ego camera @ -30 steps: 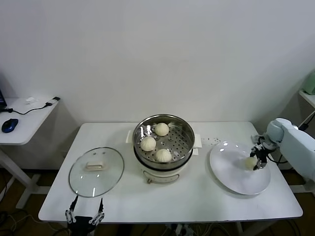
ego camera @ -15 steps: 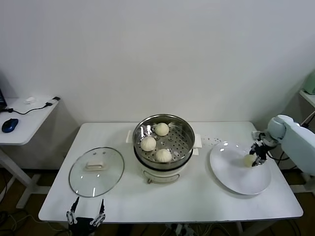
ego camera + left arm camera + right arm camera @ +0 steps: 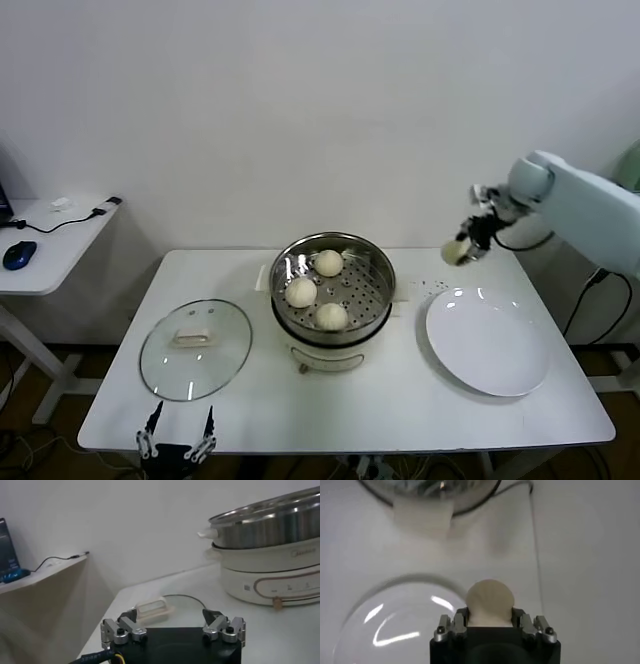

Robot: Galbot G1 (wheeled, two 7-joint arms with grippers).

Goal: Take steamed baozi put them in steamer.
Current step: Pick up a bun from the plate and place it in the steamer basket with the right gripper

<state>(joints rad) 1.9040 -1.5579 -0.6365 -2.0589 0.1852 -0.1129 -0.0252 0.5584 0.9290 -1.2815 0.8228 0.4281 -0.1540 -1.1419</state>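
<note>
Transfer step, fourth bun. Right hand (image 3: 468,243) grips last steamed baozi (image 3: 455,251) between fingers, raised above table (image 3: 400,400), right of steamer (image 3: 330,290) and beyond far edge of bare white plate (image 3: 488,340). We count three baozi in steamer tray. Left hand (image 3: 175,440) parked at near table edge, fingers spread, holding nothing. Next move, we judge: carry leftward over rim, lower onto free tray area, release.

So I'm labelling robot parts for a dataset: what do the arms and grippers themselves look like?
The right arm has a smooth, pale blue-white rounded shell with a thin black cable looping under it. The right gripper is black; so is the left gripper, which has silver-grey metal jaws with dark screws.
</note>
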